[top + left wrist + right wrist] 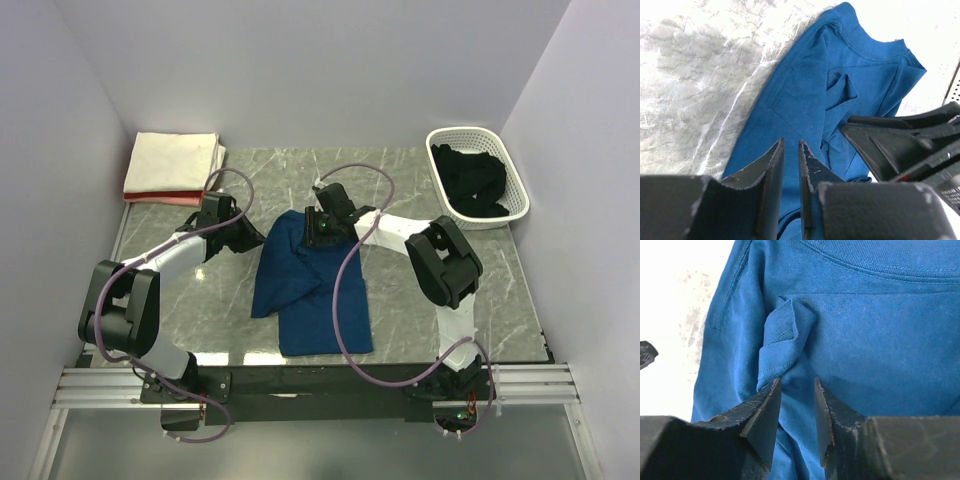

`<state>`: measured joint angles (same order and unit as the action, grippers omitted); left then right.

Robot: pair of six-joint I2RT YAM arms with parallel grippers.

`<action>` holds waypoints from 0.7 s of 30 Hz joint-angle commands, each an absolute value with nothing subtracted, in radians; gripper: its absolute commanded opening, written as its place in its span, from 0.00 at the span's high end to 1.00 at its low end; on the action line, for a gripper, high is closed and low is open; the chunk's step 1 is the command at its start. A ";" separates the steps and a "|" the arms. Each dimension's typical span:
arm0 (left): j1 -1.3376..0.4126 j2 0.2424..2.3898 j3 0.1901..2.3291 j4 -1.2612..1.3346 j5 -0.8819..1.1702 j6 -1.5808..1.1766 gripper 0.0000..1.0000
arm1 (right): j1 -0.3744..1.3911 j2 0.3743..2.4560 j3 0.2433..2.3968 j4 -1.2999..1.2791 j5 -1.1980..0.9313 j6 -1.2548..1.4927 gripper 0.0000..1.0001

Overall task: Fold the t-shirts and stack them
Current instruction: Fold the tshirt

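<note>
**Operator:** What does the overhead view say about my hands?

**Spotter:** Your left hand [255,238] hangs low at the left edge of the blue t-shirt [310,300], which lies rumpled on the surface [500,280]. Your right hand [318,233] is over the shirt's far end, just to the right of your left hand. Well beyond your left hand, a folded cream-white t-shirt [175,158] rests on a pink-red t-shirt [160,196]. Far off to the right of your right hand, a black t-shirt [470,180] sits in the white basket [500,215].

**Operator:** And the left wrist view?

**Spotter:** Your left fingers [772,170] stand a narrow slit apart with nothing between them, so that hand is slightly open and empty. The blue cloth lies under them and runs ahead, with the collar at the far end. Bare surface shows to the left of the hand.

**Operator:** The right wrist view?

**Spotter:** Your right fingers [762,415] are parted wider and grip nothing that shows. They are low over the blue cloth. A rolled sleeve fold [785,335] lies just ahead of the left finger, its lower end close to that tip. The collar [880,265] crosses farther ahead. You cannot tell from here whether the tips touch the cloth.
</note>
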<state>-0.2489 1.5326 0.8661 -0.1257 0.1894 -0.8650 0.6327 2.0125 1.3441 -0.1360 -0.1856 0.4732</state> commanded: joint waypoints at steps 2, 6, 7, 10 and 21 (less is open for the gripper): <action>-0.248 1.496 0.897 -0.123 0.213 -0.838 0.77 | 0.637 2.029 1.388 -0.132 -0.187 0.457 0.61; -0.247 1.496 0.899 -0.121 0.218 -0.838 0.77 | 0.640 2.013 1.358 -0.121 -0.193 0.457 0.61; -0.247 1.496 0.900 -0.120 0.218 -0.839 0.77 | 0.637 2.010 1.350 -0.117 -0.196 0.457 0.62; -0.247 1.500 0.897 -0.114 0.225 -0.844 0.77 | 0.638 1.991 1.324 -0.097 -0.213 0.465 0.65; -0.247 1.493 0.899 -0.123 0.221 -0.838 0.78 | 0.638 1.927 1.256 -0.077 -0.184 0.497 0.98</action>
<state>-0.2489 1.5284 0.8665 -0.1265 0.2123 -0.8581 0.6327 2.0121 1.2861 -0.1009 -0.2203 0.4858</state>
